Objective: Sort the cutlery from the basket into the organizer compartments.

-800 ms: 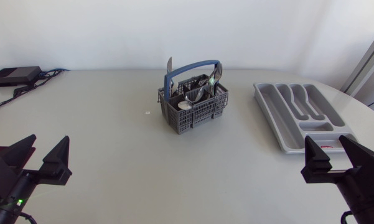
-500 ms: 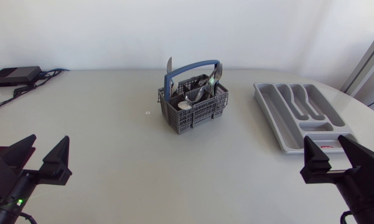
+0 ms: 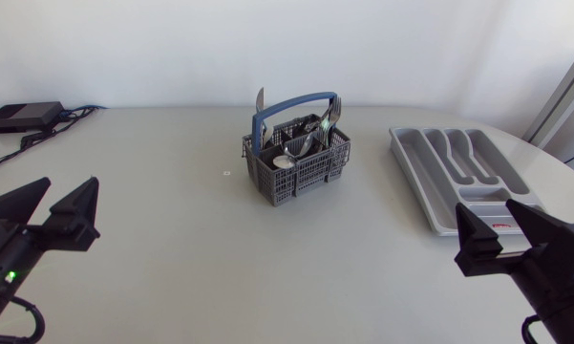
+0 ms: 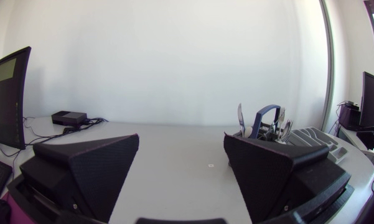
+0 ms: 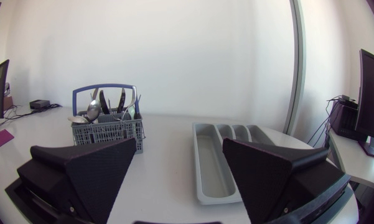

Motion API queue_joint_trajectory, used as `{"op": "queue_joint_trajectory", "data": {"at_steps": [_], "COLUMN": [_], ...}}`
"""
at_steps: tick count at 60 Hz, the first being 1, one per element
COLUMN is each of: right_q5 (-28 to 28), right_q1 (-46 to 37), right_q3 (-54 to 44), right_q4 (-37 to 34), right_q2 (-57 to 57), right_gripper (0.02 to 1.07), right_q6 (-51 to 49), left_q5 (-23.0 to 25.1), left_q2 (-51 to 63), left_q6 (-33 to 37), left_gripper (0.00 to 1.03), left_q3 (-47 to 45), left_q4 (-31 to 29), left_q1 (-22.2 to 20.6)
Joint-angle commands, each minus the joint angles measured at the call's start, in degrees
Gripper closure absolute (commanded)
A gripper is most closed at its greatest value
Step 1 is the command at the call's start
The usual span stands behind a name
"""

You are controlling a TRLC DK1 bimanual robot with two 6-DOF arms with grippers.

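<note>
A dark grey plastic lattice basket (image 3: pixel 296 164) with a blue arched handle stands upright near the middle of the pale grey table (image 3: pixel 172 220), towards its far side. Silver metal cutlery (image 3: pixel 306 141) stands in it, handles and heads sticking up above the rim: a knife blade (image 3: pixel 259 99) at the far left corner, fork tines (image 3: pixel 330 113) at the far right and a spoon bowl (image 3: pixel 284 161) lying low inside. Well apart from it, to the right, lies a light grey plastic organizer (image 3: pixel 456 177) with several long compartments side by side and a short crosswise one at its near end. The left tool (image 3: pixel 70 186) hangs over the near left part of the table, its two black wedge fingers spread wide with nothing between them; from the left wrist view the left tool (image 4: pixel 180 140) points across the table, with the basket (image 4: pixel 264 127) ahead and off to its right finger's side. The right tool (image 3: pixel 487 208) hangs just near the organizer's near end, likewise wide open and holding nothing; in the right wrist view the right tool (image 5: pixel 179 143) has the organizer (image 5: pixel 227 155) straight ahead and the basket (image 5: pixel 107 129) beyond its left finger. A small black box (image 3: pixel 24 117) with cables sits at the table's far left corner
</note>
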Motion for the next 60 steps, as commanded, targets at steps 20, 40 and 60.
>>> {"op": "queue_joint_trajectory", "data": {"at_steps": [20, 40, 60], "right_q5": [1.24, -0.25, -3.15], "right_q1": [4.03, 6.14, 7.46], "right_q3": [15.2, 26.97, 36.2], "right_q4": [2.31, -11.4, -19.4], "right_q2": [27.11, 45.03, 59.27], "right_gripper": [0.07, 0.07, 0.07], "right_q6": [4.77, -5.51, -9.64], "left_q5": [0.25, 4.73, 10.53], "left_q2": [33.01, 56.74, 80.3], "left_q6": [-2.68, 5.58, 16.48], "left_gripper": [0.13, 0.13, 0.08], "left_q3": [20.07, 39.23, 55.57], "left_q4": [-2.8, -14.13, -14.22], "left_q1": [-9.48, -11.76, -15.19]}}
